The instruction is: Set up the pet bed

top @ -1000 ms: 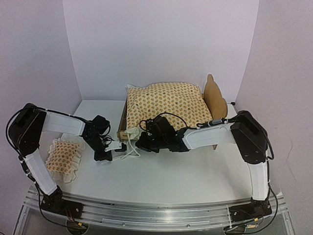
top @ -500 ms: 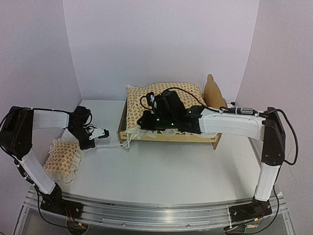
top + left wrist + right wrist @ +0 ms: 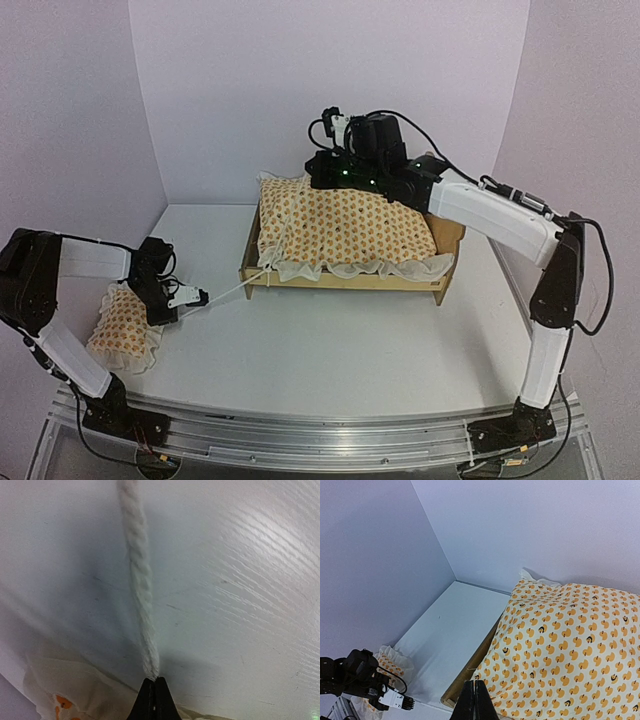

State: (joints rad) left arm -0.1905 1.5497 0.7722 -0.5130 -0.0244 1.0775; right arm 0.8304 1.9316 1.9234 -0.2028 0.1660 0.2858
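Free room and obstacles:
- Open table (image 3: 340,350), near centre and near right: unobstructed up to the pet bed (image 3: 345,282).
- Far centre: blocked by the pet bed, which is filled by the cushion (image 3: 345,225); the right arm (image 3: 490,212) is held above its far side.
- Left: passage is crossed by a taut tie cord (image 3: 228,292), pinched in the left gripper (image 3: 205,296).
- Near left: occupied by the small pillow (image 3: 120,328).

overhead from near side, left wrist close on table (image 3: 240,580), right wrist high, sharing cushion (image 3: 570,645)
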